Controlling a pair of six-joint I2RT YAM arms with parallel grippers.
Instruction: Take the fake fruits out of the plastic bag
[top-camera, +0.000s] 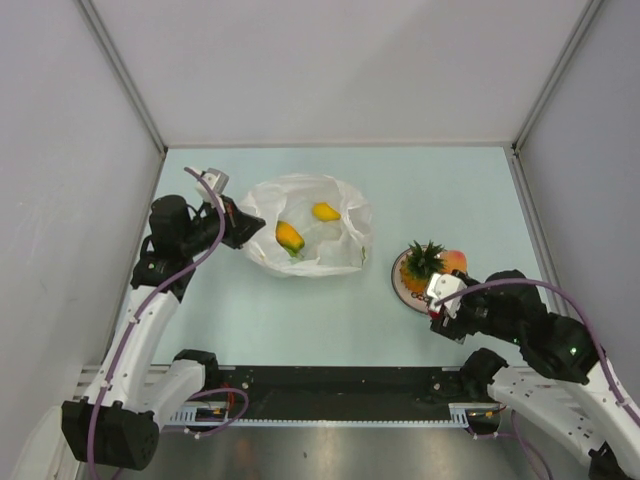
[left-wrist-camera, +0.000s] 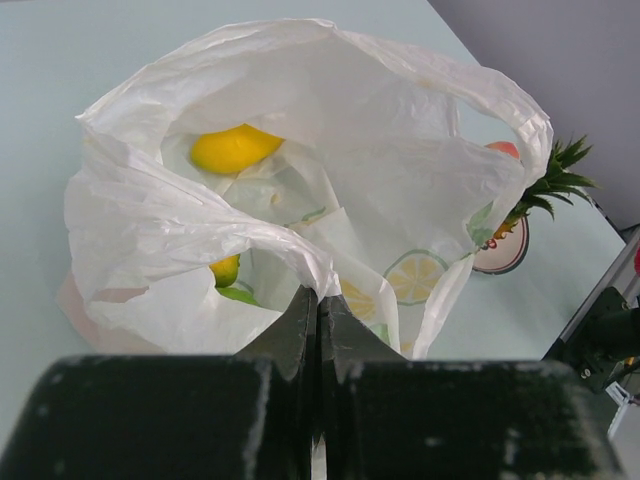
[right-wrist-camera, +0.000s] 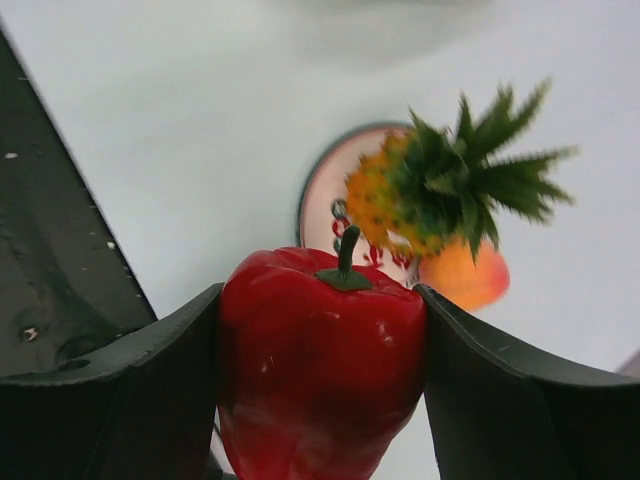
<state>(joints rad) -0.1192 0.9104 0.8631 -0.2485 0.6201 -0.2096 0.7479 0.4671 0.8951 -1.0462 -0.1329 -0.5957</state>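
The plastic bag lies open in the middle of the table. My left gripper is shut on its left rim; in the left wrist view the jaws pinch a fold of the bag. Inside lie a yellow lemon and a yellow-orange fruit. My right gripper is shut on a glossy red fake fruit with a green stem, just short of the plate. An orange pineapple and a peach sit on that plate.
The round white plate with coloured marks sits to the right of the bag, near the right arm. Grey walls enclose the table on three sides. Bare table lies between the bag and the arm bases.
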